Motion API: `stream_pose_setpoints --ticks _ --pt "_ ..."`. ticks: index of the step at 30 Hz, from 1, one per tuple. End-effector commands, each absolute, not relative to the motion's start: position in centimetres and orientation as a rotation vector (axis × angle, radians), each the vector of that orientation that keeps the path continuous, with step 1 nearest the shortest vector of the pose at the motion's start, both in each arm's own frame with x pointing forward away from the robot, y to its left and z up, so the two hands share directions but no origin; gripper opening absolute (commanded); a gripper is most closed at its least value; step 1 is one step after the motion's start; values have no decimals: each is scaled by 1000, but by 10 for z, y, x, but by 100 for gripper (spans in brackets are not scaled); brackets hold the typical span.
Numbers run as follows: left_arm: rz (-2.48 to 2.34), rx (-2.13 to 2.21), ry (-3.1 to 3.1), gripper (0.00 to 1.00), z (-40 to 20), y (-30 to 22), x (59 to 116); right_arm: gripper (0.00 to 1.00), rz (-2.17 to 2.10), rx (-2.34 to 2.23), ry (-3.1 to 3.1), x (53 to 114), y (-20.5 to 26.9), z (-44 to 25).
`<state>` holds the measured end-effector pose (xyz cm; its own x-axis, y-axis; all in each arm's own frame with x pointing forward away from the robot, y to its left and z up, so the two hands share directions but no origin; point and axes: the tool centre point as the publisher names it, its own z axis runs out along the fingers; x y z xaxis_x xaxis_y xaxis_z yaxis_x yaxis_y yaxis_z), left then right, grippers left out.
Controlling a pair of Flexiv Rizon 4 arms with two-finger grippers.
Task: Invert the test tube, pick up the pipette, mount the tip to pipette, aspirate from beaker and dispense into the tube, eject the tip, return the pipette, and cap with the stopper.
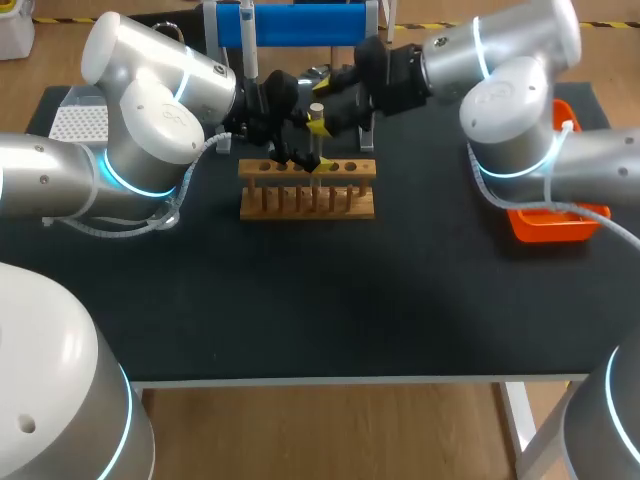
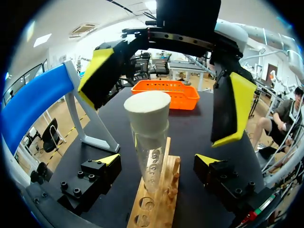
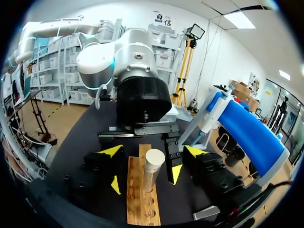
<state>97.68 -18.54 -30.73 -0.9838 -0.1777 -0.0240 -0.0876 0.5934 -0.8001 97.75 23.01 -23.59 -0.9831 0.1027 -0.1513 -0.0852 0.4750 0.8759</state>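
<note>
A clear test tube (image 1: 316, 140) stands upright in the wooden rack (image 1: 305, 200), capped by a white stopper (image 2: 147, 111). My left gripper (image 2: 158, 161) is open low down, one yellow tip on each side of the tube (image 2: 151, 156), both apart from the glass. My right gripper (image 3: 153, 152) is open at stopper (image 3: 154, 156) height, its fingers (image 2: 232, 109) standing wide of the cap. In the head view both grippers meet over the rack, left gripper (image 1: 298, 152) from the left, right gripper (image 1: 322, 120) from the right. The pipette (image 1: 248, 40) hangs on the blue stand (image 1: 300, 22).
An orange bin (image 1: 545, 220) sits at the table's right side under my right arm. A white tip box (image 1: 78, 122) lies at the back left. The rack's other holes (image 3: 142, 209) are unfilled. Bare black table stretches in front of the rack.
</note>
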Motion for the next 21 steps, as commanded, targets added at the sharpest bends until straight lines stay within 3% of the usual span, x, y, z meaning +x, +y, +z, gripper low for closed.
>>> stream_pose_setpoints --ticks 1,3,5,7,9,21 --pt "-1355 -227 2713 100 -307 -185 977 100 1579 9 2502 975 216 -235" --pt "-1355 -227 2713 100 -307 -185 977 98 1618 -6 2496 974 212 -233" --pt "-1355 -227 2713 100 -307 -185 977 54 1647 -6 2482 973 209 -232" --pt "-1355 -227 2713 100 -307 -185 977 37 1690 -5 2471 973 206 -231" --pt "-1355 -227 2713 100 -307 -185 977 0 1745 6 2459 973 203 -229" --pt "-1355 -227 2713 100 -307 -185 977 0 2039 27 2398 973 204 -218"
